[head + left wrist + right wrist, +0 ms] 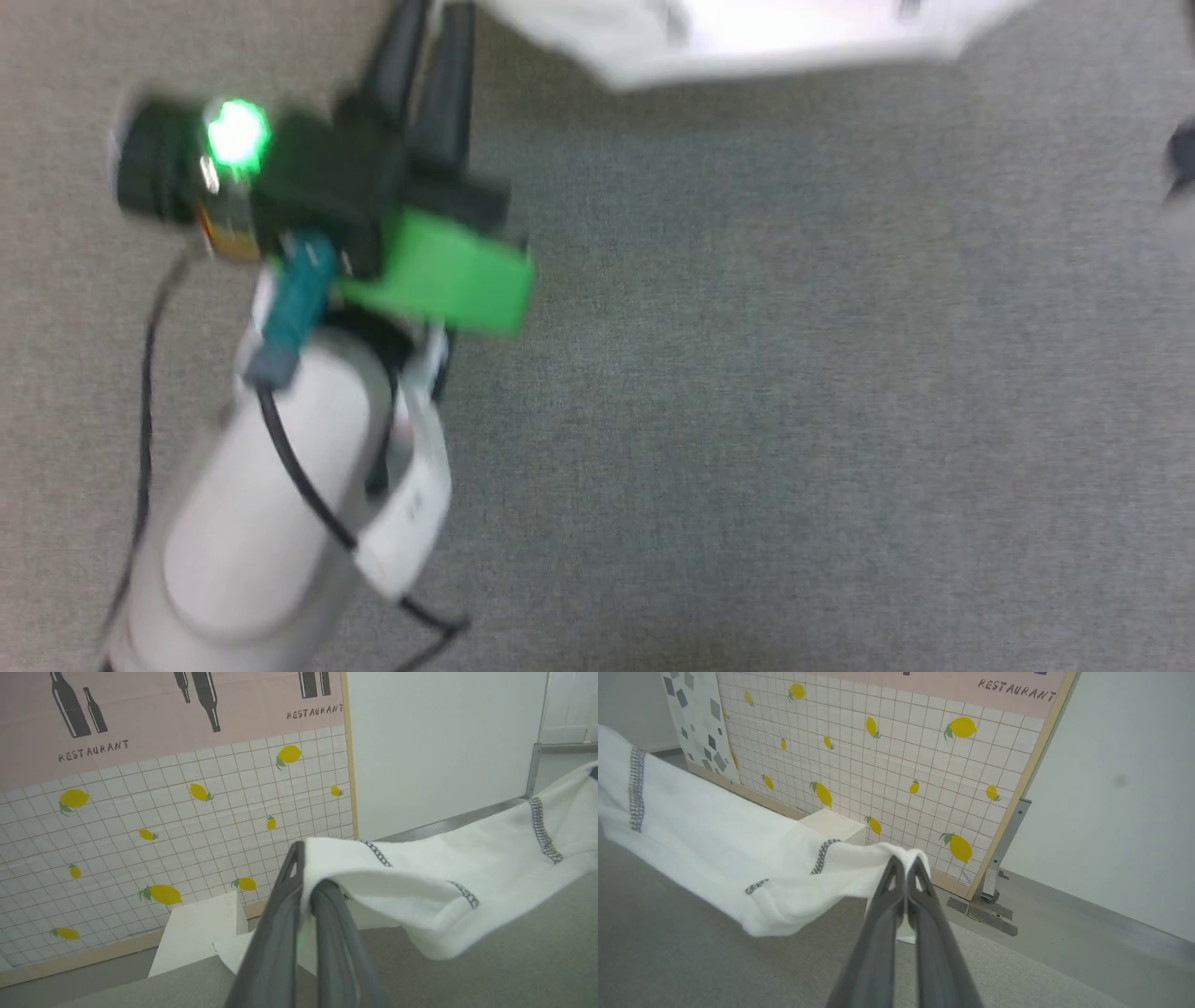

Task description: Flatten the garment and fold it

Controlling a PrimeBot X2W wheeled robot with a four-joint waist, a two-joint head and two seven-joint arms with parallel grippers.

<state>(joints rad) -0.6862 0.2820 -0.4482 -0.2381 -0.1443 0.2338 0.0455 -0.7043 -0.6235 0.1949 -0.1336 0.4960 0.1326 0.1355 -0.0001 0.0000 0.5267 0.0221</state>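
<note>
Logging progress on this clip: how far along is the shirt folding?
Done: left gripper and right gripper are shut on the shirt. In hand: it hangs stretched between them above the grey surface. Left: laying it flat, every fold.

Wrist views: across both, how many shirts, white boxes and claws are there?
shirt: 1
box: 1
claws: 2, the left claw and the right claw, each shut on the shirt
Total: 4
</note>
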